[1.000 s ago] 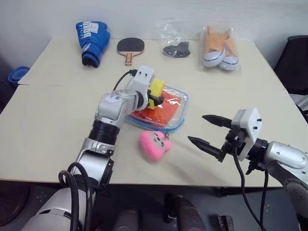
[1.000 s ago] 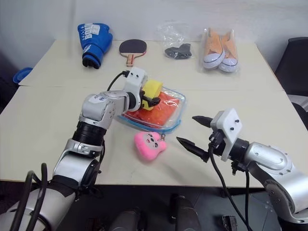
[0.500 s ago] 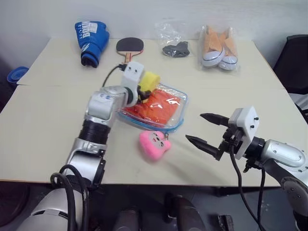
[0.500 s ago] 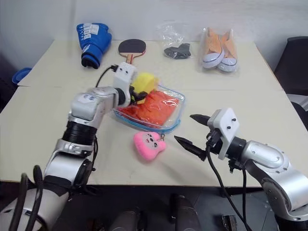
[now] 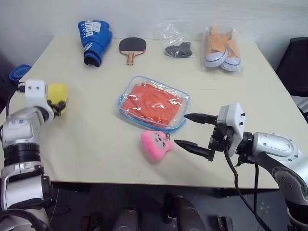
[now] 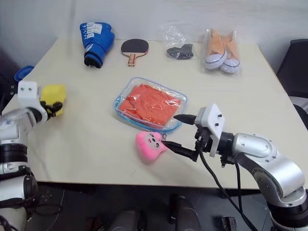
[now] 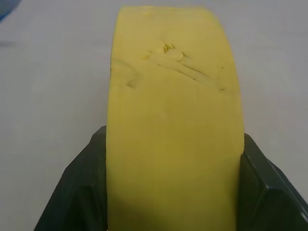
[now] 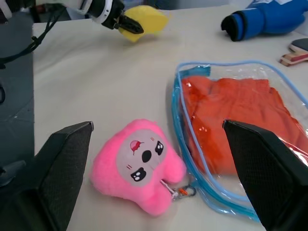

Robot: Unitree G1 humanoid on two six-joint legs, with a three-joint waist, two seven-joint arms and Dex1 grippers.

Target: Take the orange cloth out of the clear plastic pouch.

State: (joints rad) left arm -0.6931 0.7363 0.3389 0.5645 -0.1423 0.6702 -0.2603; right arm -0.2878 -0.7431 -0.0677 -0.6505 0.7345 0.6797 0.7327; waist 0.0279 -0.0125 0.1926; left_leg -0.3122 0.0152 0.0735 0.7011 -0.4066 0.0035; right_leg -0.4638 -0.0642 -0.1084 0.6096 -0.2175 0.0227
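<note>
Flat rectangular clear plastic pouch with light-blue trim: lies near the middle of the beige table. Contents: one bright orange folded cloth, wholly inside, filling most of the pouch. Attached at the near edge by a small clip: pink plush charm with a face, resting on the tabletop just beside the pouch.

Thin crinkled clear bag, far side of the table: holds a pair of orange-and-white canvas shoes.

Second thin clear bag, beside the first: holds a small dark item, kind not discernible.

Loose items at the far edge: blue boxing glove with white lettering; table-tennis paddle with dark face and wooden handle.

Left gripper: at the table's left edge, well apart from the pouch, its black fingers clenched on a yellow block of sponge; the left wrist view shows a finger pressed against each side of the block.

Right gripper: released, fingers spread wide, one tip near the pouch's near right corner, the other just beside the pink charm; contact not discernible.
</note>
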